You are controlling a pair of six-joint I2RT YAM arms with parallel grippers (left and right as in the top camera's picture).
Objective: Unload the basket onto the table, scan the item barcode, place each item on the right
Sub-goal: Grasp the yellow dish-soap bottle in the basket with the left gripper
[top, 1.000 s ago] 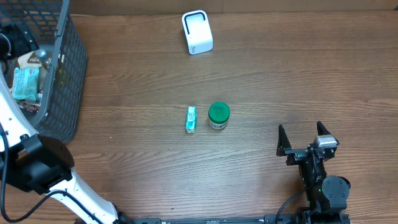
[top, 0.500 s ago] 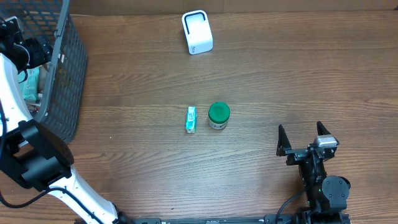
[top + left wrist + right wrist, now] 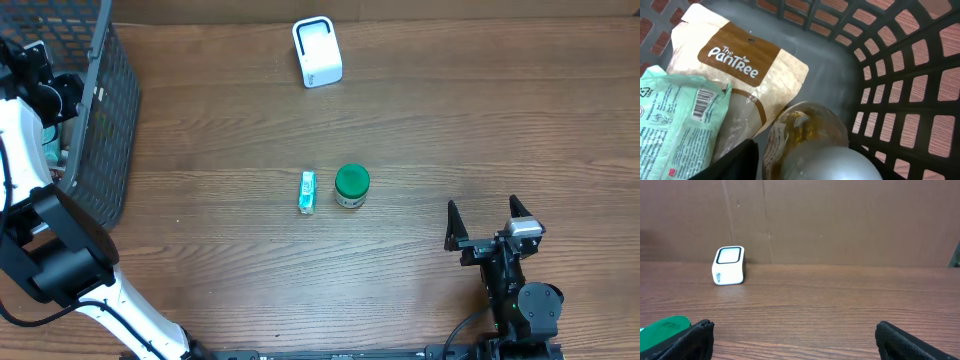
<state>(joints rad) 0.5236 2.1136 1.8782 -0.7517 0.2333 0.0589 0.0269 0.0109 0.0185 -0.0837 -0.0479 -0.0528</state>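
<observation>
Amber jar with a silvery lid lies in a corner of the dark mesh basket, close under our left jaws. Only one dark finger shows at its left, and the jaws stand part open, but we cannot tell whether they grip it. A brown-and-cream pouch and a mint packet lie beside it. Our right jaws hang wide open and empty over the tabletop, well apart from the green-lidded tub, teal box and white scanner.

Silver-lidded amber jar inside grey basket, white scanner standing on table, far side
</observation>
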